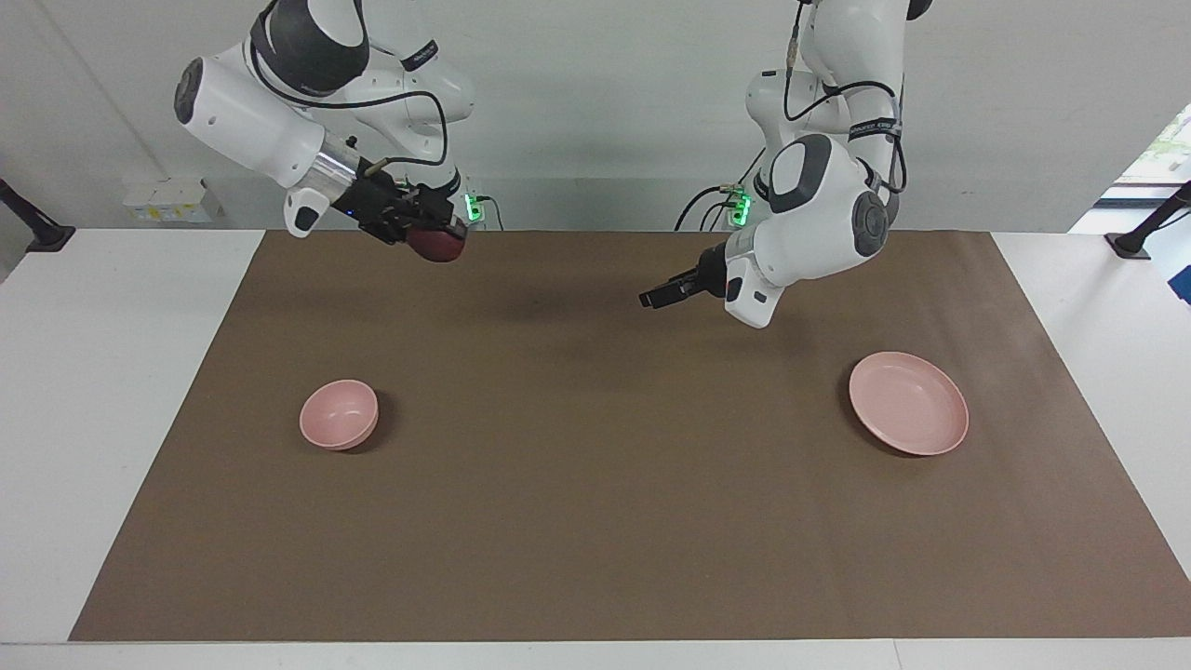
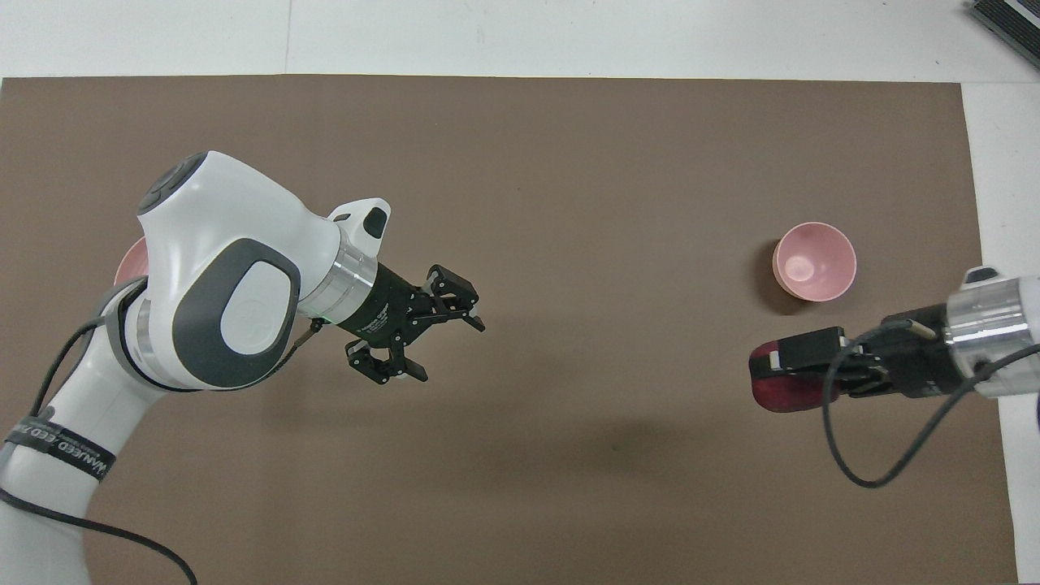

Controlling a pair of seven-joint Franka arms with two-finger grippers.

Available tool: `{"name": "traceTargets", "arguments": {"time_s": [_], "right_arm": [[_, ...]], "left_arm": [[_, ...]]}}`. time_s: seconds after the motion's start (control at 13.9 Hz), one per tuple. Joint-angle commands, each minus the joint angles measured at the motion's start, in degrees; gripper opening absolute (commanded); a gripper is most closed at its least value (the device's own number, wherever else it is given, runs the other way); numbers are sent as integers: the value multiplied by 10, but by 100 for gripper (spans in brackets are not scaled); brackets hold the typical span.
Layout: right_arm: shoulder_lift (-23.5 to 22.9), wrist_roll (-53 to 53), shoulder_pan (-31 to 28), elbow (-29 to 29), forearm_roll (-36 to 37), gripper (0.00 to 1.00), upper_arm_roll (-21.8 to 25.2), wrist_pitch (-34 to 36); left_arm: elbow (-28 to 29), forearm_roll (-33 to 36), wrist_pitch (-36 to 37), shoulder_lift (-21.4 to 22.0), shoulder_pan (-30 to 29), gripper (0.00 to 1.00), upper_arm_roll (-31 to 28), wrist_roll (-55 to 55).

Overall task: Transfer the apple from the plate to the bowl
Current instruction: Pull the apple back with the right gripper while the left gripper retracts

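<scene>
We hold the apple (image 1: 438,244) in the right hand (image 1: 430,231), fingers clamped across its sides, up in the air over the brown mat (image 1: 595,521) at the right arm's end of the desk (image 1: 112,391), w/ the bowl (image 1: 339,414) below and not yet under it. We judge it firm, round, fairly light and smooth-skinned, so it could roll or slip; a grip across the widest part looks best. Right arm reaches out w/ wrist tilted down; left hand (image 1: 662,293) waits w/ fingers apart over mid-mat, near the empty plate (image 1: 908,403).
</scene>
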State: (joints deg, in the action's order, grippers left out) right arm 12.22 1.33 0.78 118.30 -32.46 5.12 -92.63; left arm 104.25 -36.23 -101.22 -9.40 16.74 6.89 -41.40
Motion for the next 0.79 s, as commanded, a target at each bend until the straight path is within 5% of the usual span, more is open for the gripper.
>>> {"name": "traceTargets", "arguments": {"time_s": [0.0,0.29,0.5,0.72], "right_arm": [[9,-53,-61,-20,50,0,-5,58],[10,-100,-117,-24,123,0,-5,74],[9,-81,-80,-16,250,0,-18,26],[-30,-53,-50,-15,292,0,-19,-38]], "left_arm": [[-26,89,42,14,-2,100,0,13],[-32,109,44,48,-7,100,0,16],[-52,110,34,49,-18,100,-2,75],[-66,110,34,47,-44,100,-2,122]]}}
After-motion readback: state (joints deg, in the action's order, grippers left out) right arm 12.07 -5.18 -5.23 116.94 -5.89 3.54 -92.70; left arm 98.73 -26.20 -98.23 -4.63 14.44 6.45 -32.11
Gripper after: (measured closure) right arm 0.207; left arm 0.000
